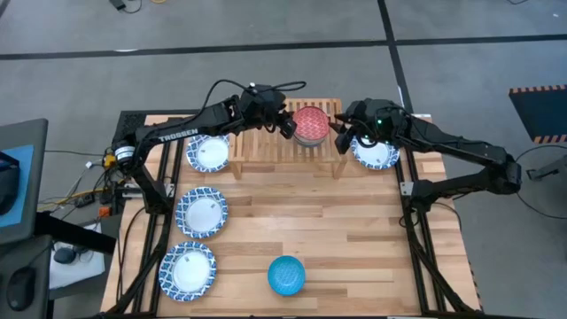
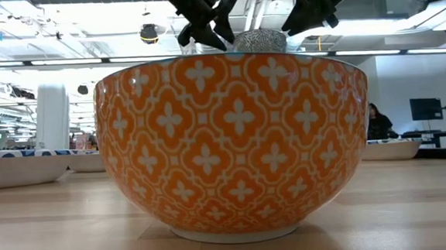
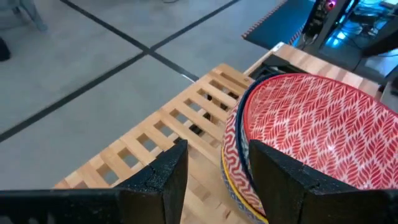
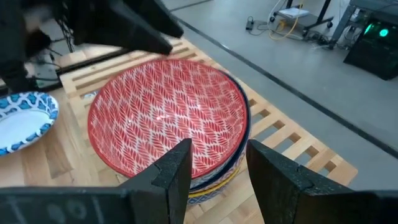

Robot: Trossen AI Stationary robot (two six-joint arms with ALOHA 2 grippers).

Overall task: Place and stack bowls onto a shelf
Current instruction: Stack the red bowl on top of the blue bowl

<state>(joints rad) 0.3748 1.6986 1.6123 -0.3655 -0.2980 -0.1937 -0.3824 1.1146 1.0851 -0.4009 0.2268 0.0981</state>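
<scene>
A red leaf-patterned bowl (image 1: 310, 124) tops a stack of bowls standing on the slatted wooden shelf (image 1: 257, 146) at the table's far side. Yellow and blue rims show beneath it (image 3: 231, 186). My left gripper (image 1: 287, 125) is open at the stack's left side; in its wrist view the rim (image 3: 233, 149) shows in the gap between the fingers (image 3: 217, 180). My right gripper (image 1: 340, 135) is open at the stack's right side, with the near rim (image 4: 214, 163) in its gap (image 4: 217, 174). I see neither gripper touching the bowls.
Blue-and-white dishes lie left of the shelf (image 1: 208, 152), right of it (image 1: 375, 151) and down the table's left side (image 1: 202, 213) (image 1: 188, 270). A bright blue bowl (image 1: 286, 275) stands near the front edge. An orange-patterned bowl (image 2: 232, 140) fills the low view.
</scene>
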